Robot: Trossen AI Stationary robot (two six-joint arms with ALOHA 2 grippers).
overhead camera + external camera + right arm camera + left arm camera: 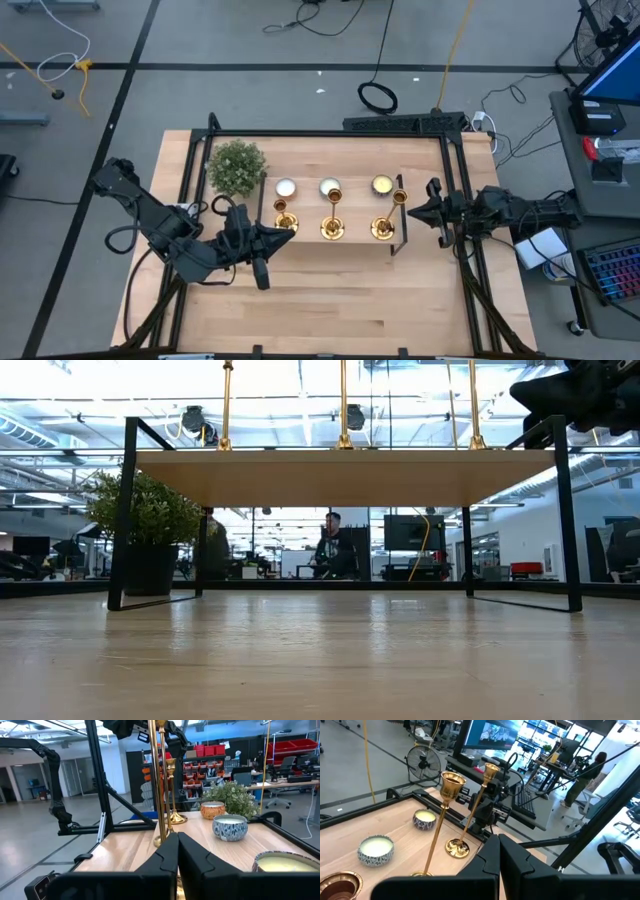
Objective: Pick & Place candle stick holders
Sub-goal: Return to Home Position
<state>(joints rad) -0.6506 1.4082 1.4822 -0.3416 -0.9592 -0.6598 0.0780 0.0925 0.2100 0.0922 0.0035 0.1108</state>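
Observation:
Three gold candle stick holders stand upright on their round bases in a row on a raised wooden shelf (300, 255): left (285, 222), middle (332, 228), right (382, 228). My left gripper (283, 238) is shut, just at the near-left side of the left holder, whose cup (340, 885) shows beside the fingers. The other two holders (451, 805) (482, 795) stand ahead. My right gripper (403, 205) is shut, right of the right holder. In its wrist view (177, 852) a stem (158, 780) stands just beyond the fingertips. I see no touch.
Three pale candles in jars (285, 187) (330, 187) (382, 184) sit behind the holders. A bushy green plant (237, 165) stands at the shelf's far left. The shelf's black frame posts (397, 235) rise by the right holder. A person (330, 545) sits in the room beyond.

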